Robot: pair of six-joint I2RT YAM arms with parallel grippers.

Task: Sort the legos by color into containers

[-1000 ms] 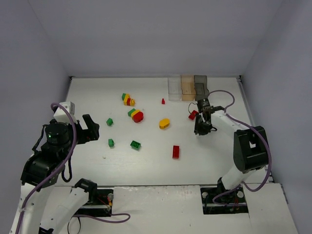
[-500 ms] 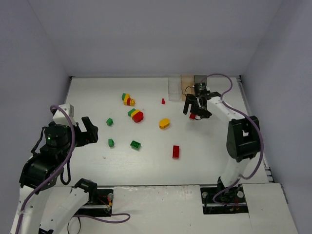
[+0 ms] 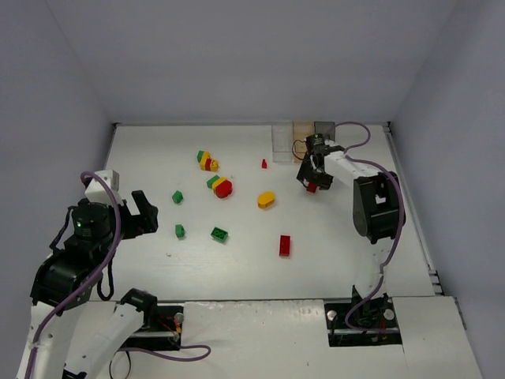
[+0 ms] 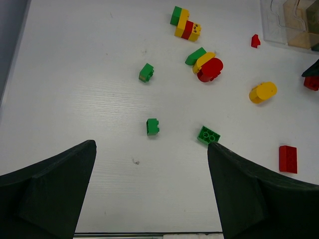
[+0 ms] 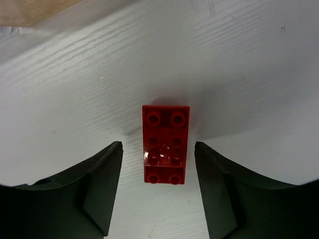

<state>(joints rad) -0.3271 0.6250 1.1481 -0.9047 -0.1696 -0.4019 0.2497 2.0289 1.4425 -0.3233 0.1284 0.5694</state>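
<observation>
Hovering over a red brick (image 5: 165, 144), right gripper (image 5: 157, 152) has jaws wide apart w/ the brick flat on the table (image 5: 249, 74) btwn them, not gripped, nr the boxes (image 3: 282, 140). Left gripper (image 4: 151, 145) is spread wide too, nothing held. Green brick (image 3: 219, 234), yellow brick (image 3: 266, 200), second red brick (image 3: 285, 245) and mixed clumps (image 3: 220, 187) lie scattered mid-table.

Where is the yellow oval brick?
Top view: the yellow oval brick lies near centre, right of the nearer mixed clump and beyond the long red brick.
</observation>
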